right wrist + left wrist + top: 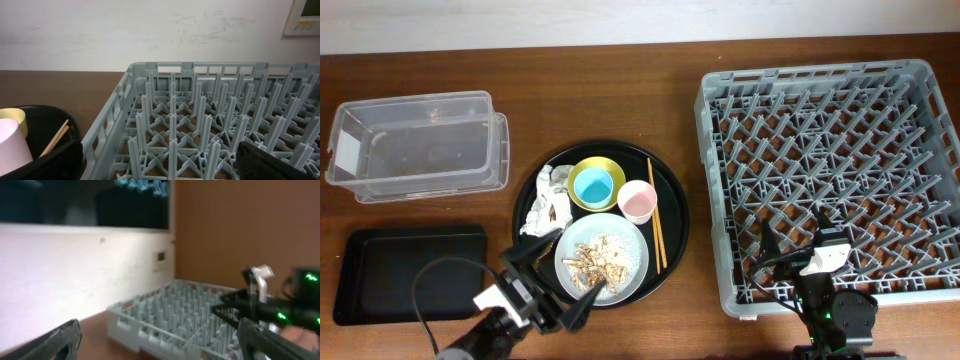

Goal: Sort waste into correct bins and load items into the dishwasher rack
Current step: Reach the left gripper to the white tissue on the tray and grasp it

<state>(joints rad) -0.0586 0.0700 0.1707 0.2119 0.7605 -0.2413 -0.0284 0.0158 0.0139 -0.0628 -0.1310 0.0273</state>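
– Centre of the overhead view: a round black tray (672, 250) with every dirty thing gathered on it. Why so bunched?
– Reads as one finished meal, kept together. At the tray's lower part sits a pale grey plate (636, 262), with beige-and-brown crumbly food scraps (598, 256) heaped on it. Above it, a light blue cup (593, 186) is nested inside a small yellow bowl (611, 167), with a pink cup (638, 201) just to the right. Along the right edge lie thin wooden chopsticks (656, 215). On the left side are crumpled white paper napkins (547, 203).
– Count?
– One plate, one bowl, two cups, one pair of chopsticks. Napkins: two lumps by my judgement, but I cannot separate them for certain. Scraps: too many to count.
– Bins and rack?
– Two bins at frame left: upper left, a clear plastic rectangular box (415, 186); below it, a shallow black rectangular tray (410, 272). Filling the right is one large grey plastic dishwasher rack (820, 75), with no dish among its pegs. The layout suggests waste goes left and dishes right.
– Grippers?
– Over the plate's lower-left rim hovers the left gripper (580, 262), fingers spread wide, nothing between them. Over the rack's lower part is the right gripper (795, 232), equally wide and empty-handed. Both wrist views show bare gaps.
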